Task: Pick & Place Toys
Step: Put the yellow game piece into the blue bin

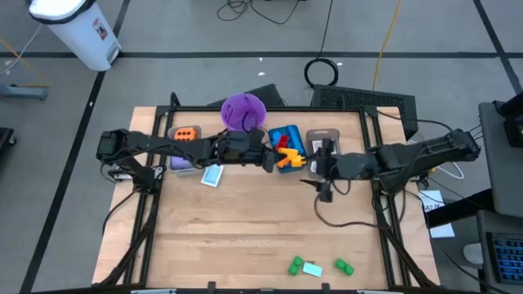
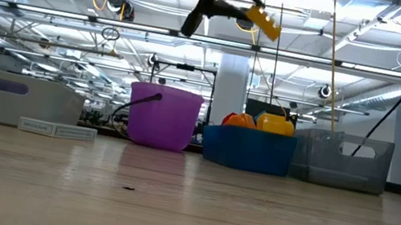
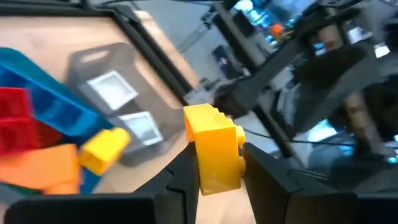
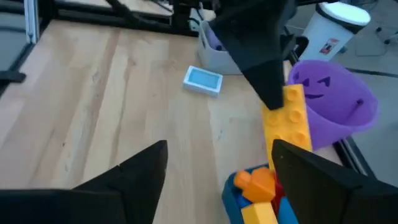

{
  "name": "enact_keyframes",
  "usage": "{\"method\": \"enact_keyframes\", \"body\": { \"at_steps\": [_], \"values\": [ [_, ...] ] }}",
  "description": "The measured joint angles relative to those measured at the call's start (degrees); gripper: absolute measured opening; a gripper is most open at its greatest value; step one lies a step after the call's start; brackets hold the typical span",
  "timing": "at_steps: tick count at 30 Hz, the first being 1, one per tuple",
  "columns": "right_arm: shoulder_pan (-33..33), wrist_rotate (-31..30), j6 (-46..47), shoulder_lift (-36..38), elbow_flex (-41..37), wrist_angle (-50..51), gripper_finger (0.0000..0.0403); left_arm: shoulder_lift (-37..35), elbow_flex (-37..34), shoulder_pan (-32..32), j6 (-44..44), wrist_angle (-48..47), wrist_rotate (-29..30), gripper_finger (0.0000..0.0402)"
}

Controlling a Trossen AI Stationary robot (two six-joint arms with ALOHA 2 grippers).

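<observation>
A yellow brick (image 3: 214, 152) hangs high over the near edge of the blue bin (image 1: 288, 132), with my left gripper (image 1: 274, 159) shut on it. In the blue bin lie red, orange, blue and yellow bricks (image 3: 37, 143). My right gripper (image 4: 217, 155) stands open just right of the held brick (image 4: 289, 118), with nothing between its fingers. Two green bricks (image 1: 297, 265) (image 1: 343, 267) and a card (image 1: 313, 269) lie on the table near its front edge. A blue card (image 1: 212, 175) lies flat under the left arm. My left gripper pinches the yellow brick between its two fingers (image 3: 183, 171), on two opposite sides at its near end (image 3: 217, 177). The fingers come nearly level from the table's left. The brick sticks out past the fingertips, tilted, lifted clear above the bins (image 2: 262, 22).
A purple bucket (image 1: 243, 112) stands at the far edge, left of the blue bin. A grey bin (image 1: 184, 135) with orange dice is at far left, and a clear bin (image 1: 323, 139) at far right. The wide middle of the wooden table (image 1: 261, 220) is bare.
</observation>
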State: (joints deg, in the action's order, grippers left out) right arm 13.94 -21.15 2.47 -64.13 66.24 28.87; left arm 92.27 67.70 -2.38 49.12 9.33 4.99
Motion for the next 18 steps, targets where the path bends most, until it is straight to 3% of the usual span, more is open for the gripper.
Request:
{"method": "enact_keyframes", "body": {
  "at_steps": [5, 8, 18],
  "values": [
    [3.05, -0.26, 4.19, 4.43, 0.00, 5.66, 0.0289, 0.00, 0.00, -3.59, -4.01, -6.52, -0.64, 0.0109],
    [6.60, 3.93, 6.05, 5.14, 0.02, 7.54, 0.0289, 0.00, 0.00, -5.88, -6.81, -10.65, -0.51, 0.0109],
    [20.48, 6.70, 13.75, -4.24, 0.02, 10.38, 0.0290, 0.00, -0.02, -11.61, -12.59, -14.98, 1.36, 0.0109]
  ]
}}
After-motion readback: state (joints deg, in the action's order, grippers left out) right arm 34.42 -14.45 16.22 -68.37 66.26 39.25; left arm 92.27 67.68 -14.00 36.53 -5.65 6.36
